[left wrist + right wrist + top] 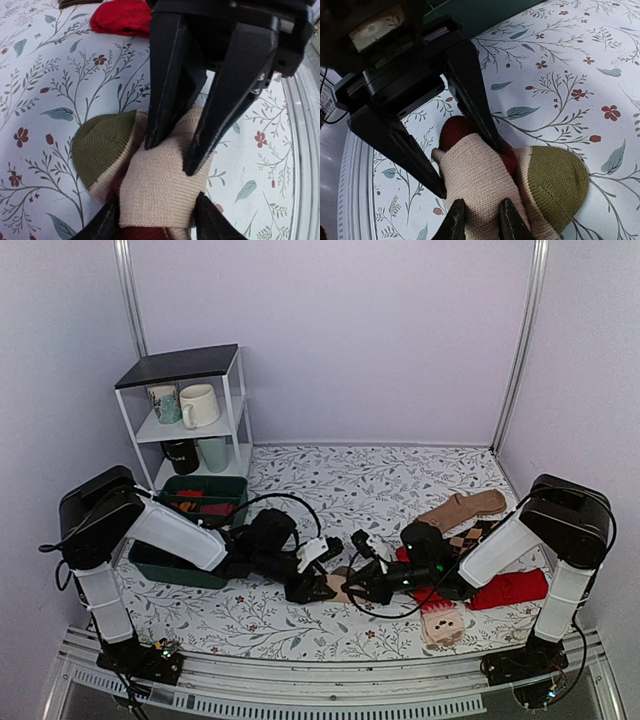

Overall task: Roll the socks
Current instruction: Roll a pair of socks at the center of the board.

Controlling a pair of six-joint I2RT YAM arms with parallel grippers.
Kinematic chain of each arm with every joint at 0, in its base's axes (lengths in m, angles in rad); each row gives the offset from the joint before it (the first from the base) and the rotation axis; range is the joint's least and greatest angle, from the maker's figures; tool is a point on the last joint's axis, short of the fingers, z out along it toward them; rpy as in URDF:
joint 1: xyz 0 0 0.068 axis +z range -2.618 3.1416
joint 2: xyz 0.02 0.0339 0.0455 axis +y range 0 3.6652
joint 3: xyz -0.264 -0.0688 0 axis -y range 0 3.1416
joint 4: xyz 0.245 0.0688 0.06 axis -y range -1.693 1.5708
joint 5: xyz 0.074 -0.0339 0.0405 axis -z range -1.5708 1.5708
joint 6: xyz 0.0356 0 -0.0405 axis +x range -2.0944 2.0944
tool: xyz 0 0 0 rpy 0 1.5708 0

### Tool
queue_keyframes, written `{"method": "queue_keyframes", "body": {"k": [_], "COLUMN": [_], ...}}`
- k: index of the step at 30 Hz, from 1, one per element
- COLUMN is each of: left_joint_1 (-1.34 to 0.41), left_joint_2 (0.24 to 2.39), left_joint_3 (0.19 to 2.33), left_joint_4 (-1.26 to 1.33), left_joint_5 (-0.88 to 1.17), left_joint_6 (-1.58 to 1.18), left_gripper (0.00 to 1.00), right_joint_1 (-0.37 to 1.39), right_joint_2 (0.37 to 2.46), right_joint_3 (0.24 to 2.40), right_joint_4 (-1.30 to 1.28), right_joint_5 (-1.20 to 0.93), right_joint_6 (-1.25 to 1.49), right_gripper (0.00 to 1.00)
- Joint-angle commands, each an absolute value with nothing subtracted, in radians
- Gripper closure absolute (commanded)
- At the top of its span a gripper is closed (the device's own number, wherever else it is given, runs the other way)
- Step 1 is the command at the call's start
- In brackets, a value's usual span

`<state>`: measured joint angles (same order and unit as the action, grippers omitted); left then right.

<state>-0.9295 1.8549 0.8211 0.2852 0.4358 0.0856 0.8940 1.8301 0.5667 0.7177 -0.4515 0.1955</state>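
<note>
The socks lie as a beige knitted roll in the middle of the table, with a maroon part tucked under and an olive-green end sticking out beside it. My left gripper is open and straddles the roll, one finger along each side. My right gripper comes in from the opposite side and is shut on a fold of the beige knit. In the top view the left gripper and the right gripper meet tip to tip over the roll and hide most of it.
Bright red socks with a beige face-patterned end, brown argyle socks and a tan sock lie at the right. A dark green bin sits at the left, below a white shelf with mugs.
</note>
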Motion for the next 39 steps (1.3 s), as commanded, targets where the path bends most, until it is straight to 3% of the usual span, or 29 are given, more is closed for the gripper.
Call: {"method": "queue_keyframes", "body": {"k": [1,4,10,14,21,39], "left_joint_1": [-0.943,-0.948,-0.986,-1.009,-1.036,-1.04], "left_joint_2": [1.811,1.751,1.546,1.507,1.629,1.722], "left_joint_3": [0.796,0.746,0.582,0.559,0.617,0.663], "left_joint_4": [0.27,0.33,0.441,0.445,0.421,0.425], "left_joint_5": [0.391,0.374,0.302,0.307,0.278,0.199], "left_joint_6": [0.131,0.16,0.278,0.34,0.418,0.463], "left_gripper": [0.47,0.35,0.3,0.3,0.31,0.31], "right_joint_1": [0.913,0.913,0.911,0.91,0.91,0.906], "right_joint_2": [1.922,1.919,1.916,1.92,1.914,1.919], "right_joint_3": [0.55,0.569,0.608,0.646,0.664,0.667], "right_joint_4": [0.387,0.346,0.241,0.162,0.088,0.08], "right_joint_5": [-0.414,-0.421,-0.437,-0.448,-0.452,-0.466], "right_joint_6": [0.248,0.256,0.268,0.27,0.252,0.229], "right_gripper": [0.86,0.86,0.86,0.86,0.86,0.86]}}
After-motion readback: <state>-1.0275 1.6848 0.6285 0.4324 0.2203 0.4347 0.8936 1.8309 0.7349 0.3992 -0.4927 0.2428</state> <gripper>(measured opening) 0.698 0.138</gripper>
